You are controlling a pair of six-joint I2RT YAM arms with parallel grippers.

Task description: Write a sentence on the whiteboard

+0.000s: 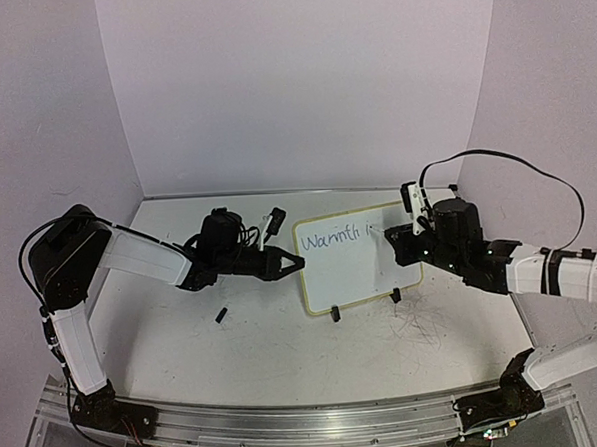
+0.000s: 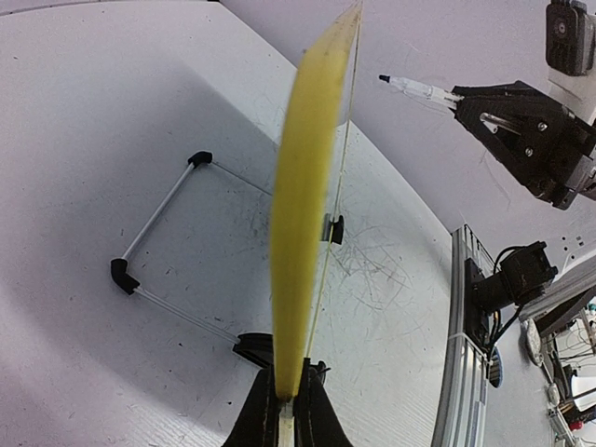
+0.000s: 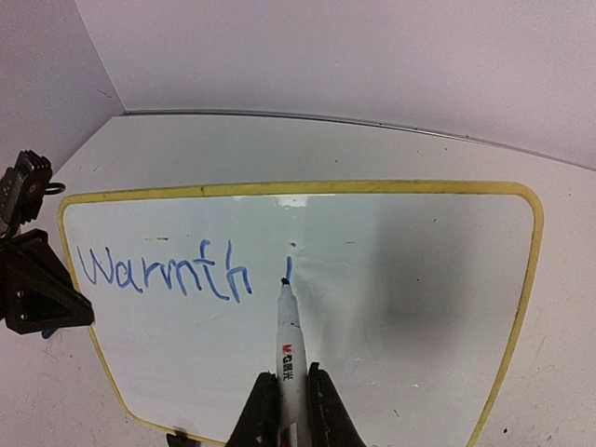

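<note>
Top external view has the grey counter (image 1: 286, 369) filling the lower half of the frame, with pale walls behind it. Right of centre on it stands the whiteboard (image 1: 366, 275), a white panel with rounded corners and a thin yellow frame, its writing face turned toward the bottom of the frame. In the left wrist view the board is seen edge-on, rising from the counter, and a thin wire stand (image 2: 154, 219) with black corners reaches out from its base toward the left of the frame.

The left arm (image 1: 130, 254) comes in from the left side and the right arm (image 1: 541, 271) from the right. The left claw (image 1: 284, 264) is clenched on the board's left edge; its own camera shows both fingers pinched on the yellow frame at the bottom of the frame. The right claw (image 1: 405, 246) hangs at the board's upper right corner, clenched around a marker (image 3: 291, 349) with a white barrel and a dark tip. In the right wrist view that tip sits at the foot of a short stroke near the middle of the white face.

The sentence (image 3: 163, 272) reads "Warmth i" in thin blue cursive across the upper left part of the board. Faint scribbles (image 1: 419, 327) mark the counter below the board's right corner. Two black clips (image 1: 335, 315) sit along the board's bottom edge, and a small black piece (image 1: 221, 315) lies alone at the lower left of the board
</note>
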